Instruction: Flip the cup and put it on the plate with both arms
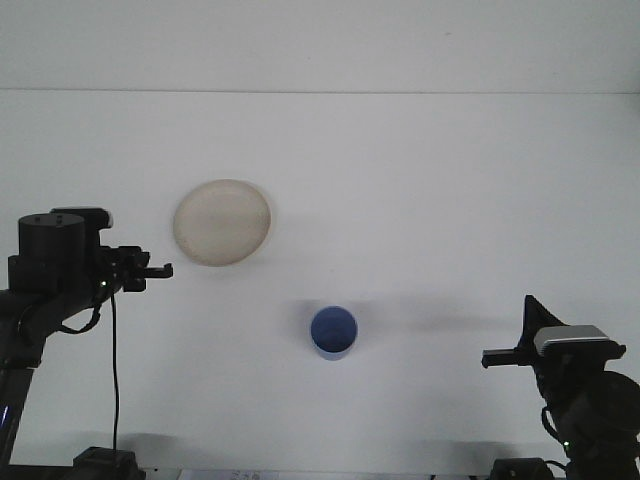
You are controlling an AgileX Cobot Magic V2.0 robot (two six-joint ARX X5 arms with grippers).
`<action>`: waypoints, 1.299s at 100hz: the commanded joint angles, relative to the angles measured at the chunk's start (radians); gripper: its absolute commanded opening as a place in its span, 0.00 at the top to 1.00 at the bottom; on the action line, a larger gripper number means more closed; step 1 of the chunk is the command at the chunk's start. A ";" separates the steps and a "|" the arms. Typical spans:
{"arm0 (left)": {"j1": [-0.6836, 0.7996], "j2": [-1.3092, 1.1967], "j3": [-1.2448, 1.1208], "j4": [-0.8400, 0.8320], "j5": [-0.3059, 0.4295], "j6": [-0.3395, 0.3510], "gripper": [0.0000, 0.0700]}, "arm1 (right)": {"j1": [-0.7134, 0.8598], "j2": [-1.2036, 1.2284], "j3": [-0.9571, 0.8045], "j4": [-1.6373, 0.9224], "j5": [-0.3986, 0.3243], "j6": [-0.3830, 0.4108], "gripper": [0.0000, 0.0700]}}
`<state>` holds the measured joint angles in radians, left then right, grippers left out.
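A blue cup (pixel 333 332) stands on the white table near the front centre, its round opening facing up toward the camera. A cream round plate (pixel 222 222) lies flat to the back left of the cup. My left gripper (pixel 158 269) is raised on its arm at the left, its tip just left of the plate's lower edge and apart from it. My right gripper (pixel 527 308) sits low at the front right, pointing forward, well to the right of the cup. Neither gripper holds anything.
The white table (pixel 420 180) stretches back to a pale wall. A black cable (pixel 113 370) hangs from the left arm down to its base at the front left.
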<state>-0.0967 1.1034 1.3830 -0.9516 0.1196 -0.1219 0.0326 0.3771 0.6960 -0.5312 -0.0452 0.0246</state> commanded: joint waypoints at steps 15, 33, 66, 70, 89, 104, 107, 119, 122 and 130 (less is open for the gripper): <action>-0.005 0.081 0.021 -0.025 0.014 0.005 0.44 | 0.001 0.004 0.008 0.014 0.000 0.009 1.00; -0.040 0.111 0.021 -0.021 0.042 0.005 0.32 | 0.001 0.004 0.008 0.014 0.000 0.009 1.00; -0.344 0.249 0.024 0.085 0.141 -0.032 0.32 | 0.001 0.004 0.008 0.014 0.000 0.009 1.00; -0.385 0.275 0.027 0.098 0.142 -0.036 0.32 | 0.001 0.004 0.008 0.014 0.000 0.009 1.00; -0.531 0.398 0.047 0.137 0.144 -0.048 0.32 | 0.001 0.004 0.008 0.014 0.000 0.009 1.00; -0.602 0.469 0.082 0.142 0.144 -0.044 0.32 | 0.001 0.004 0.008 0.013 0.000 0.009 1.00; -0.613 0.479 0.087 0.148 0.144 -0.042 0.32 | 0.001 0.004 0.008 0.013 0.000 0.009 1.00; -0.644 0.510 0.088 0.178 0.144 -0.025 0.32 | 0.001 0.004 0.008 0.013 0.000 0.009 1.00; -0.649 0.520 0.088 0.180 0.144 -0.025 0.32 | 0.001 0.004 0.008 0.013 0.000 0.009 1.00; -0.657 0.547 0.088 0.172 0.144 -0.024 0.32 | 0.001 0.004 0.008 0.014 0.000 0.009 1.00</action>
<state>-0.7429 1.6119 1.4521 -0.7731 0.2611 -0.1501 0.0326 0.3771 0.6960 -0.5312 -0.0452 0.0246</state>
